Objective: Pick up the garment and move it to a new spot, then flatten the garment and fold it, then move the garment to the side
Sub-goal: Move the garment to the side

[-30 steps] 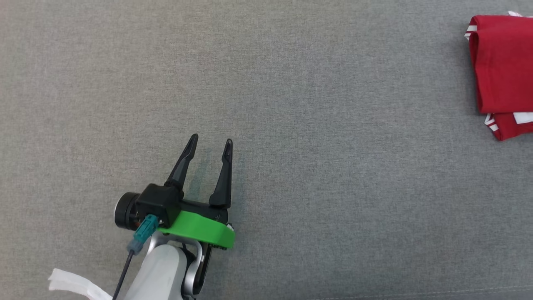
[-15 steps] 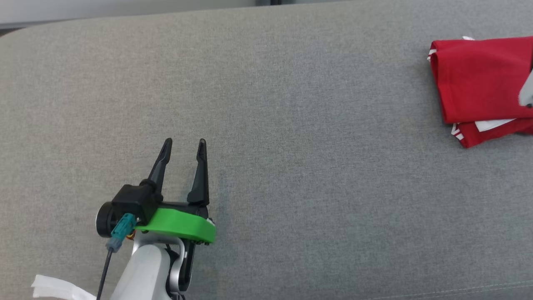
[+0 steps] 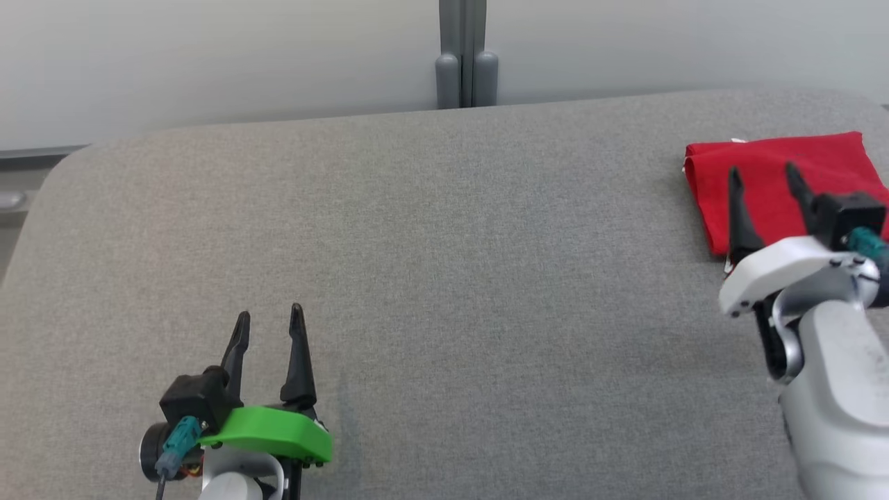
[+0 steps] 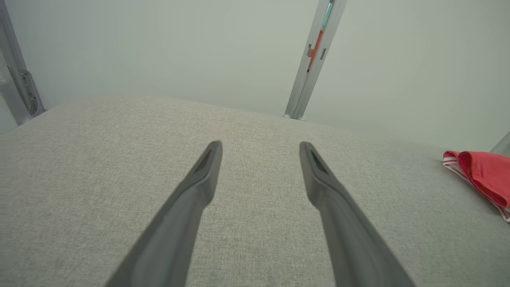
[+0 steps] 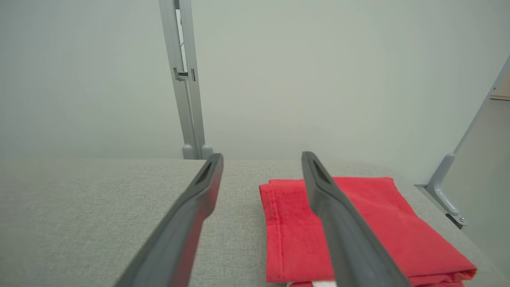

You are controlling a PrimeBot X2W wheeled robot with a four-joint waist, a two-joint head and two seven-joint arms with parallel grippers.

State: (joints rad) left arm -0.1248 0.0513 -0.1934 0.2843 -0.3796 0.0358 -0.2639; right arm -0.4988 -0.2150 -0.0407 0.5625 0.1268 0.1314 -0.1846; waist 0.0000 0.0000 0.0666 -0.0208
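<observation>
The garment (image 3: 778, 170) is a red cloth with white trim, folded into a neat rectangle at the far right of the grey padded table (image 3: 444, 264). It also appears in the left wrist view as the garment (image 4: 484, 175) at the right edge, and in the right wrist view as the garment (image 5: 358, 227) lying flat ahead. My right gripper (image 3: 762, 180) hovers open over the garment's near edge, nothing between its fingers. My left gripper (image 3: 269, 321) is open near the table's front left, far from the garment. Both grippers hold nothing: right gripper (image 5: 261, 159), left gripper (image 4: 261, 147).
A pale wall with a grey upright post (image 3: 463, 55) runs behind the table. A metal bracket (image 5: 446, 195) stands off the table's right end. The table's rounded far-left corner (image 3: 62, 163) is in sight.
The head camera has tilted up, bringing the wall and table's far edge into view. My right gripper has come into the picture above the garment. The left gripper stays open.
</observation>
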